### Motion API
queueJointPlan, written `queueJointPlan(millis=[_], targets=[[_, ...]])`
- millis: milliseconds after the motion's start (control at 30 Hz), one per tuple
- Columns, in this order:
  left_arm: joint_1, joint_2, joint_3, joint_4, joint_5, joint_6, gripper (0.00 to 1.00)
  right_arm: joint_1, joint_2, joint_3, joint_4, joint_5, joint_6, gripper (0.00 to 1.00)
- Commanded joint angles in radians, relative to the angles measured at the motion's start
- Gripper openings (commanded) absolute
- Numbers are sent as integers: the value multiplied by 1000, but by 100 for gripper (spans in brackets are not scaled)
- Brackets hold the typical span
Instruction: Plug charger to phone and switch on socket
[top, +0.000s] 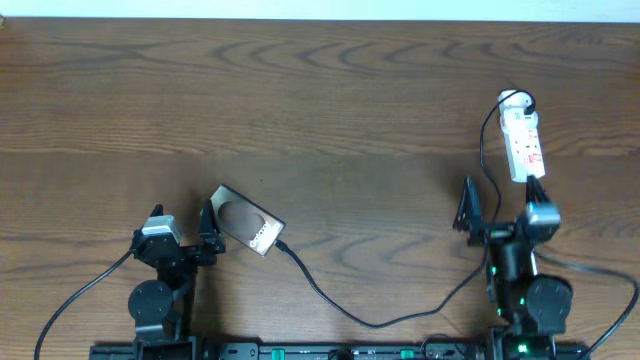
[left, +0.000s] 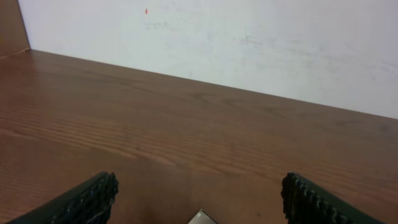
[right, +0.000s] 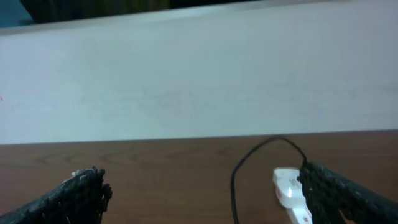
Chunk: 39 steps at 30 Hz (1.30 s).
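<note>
The bronze-brown phone (top: 246, 220) lies tilted on the table at front left; one corner of it shows in the left wrist view (left: 200, 218). The thin black charger cable (top: 330, 300) touches the phone's lower right end and runs in a curve along the front towards the right arm. The white socket strip (top: 523, 142) lies at the right; it also shows in the right wrist view (right: 289, 190). My left gripper (top: 205, 232) is open, just left of the phone. My right gripper (top: 500, 205) is open and empty, just in front of the socket.
A black cable (top: 490, 135) loops from the socket's far end down towards the right arm; it also shows in the right wrist view (right: 235, 183). Thick black arm cables (top: 70, 300) trail at the front corners. A white wall (left: 249, 43) stands behind the table.
</note>
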Motion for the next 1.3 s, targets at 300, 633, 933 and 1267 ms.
queueJointPlan(millis=[300, 633, 933, 1267], targets=[[5, -7, -14, -40, 17, 9, 86, -22, -269, -40, -331, 17, -54, 99], [5, -7, -14, -40, 17, 9, 86, -43, -269, -40, -436, 54, -92, 99], [5, -7, -14, -40, 17, 9, 86, -69, -269, -40, -437, 46, -176, 99], [5, -7, -14, -40, 17, 9, 86, -68, -269, -40, -437, 39, -184, 99]])
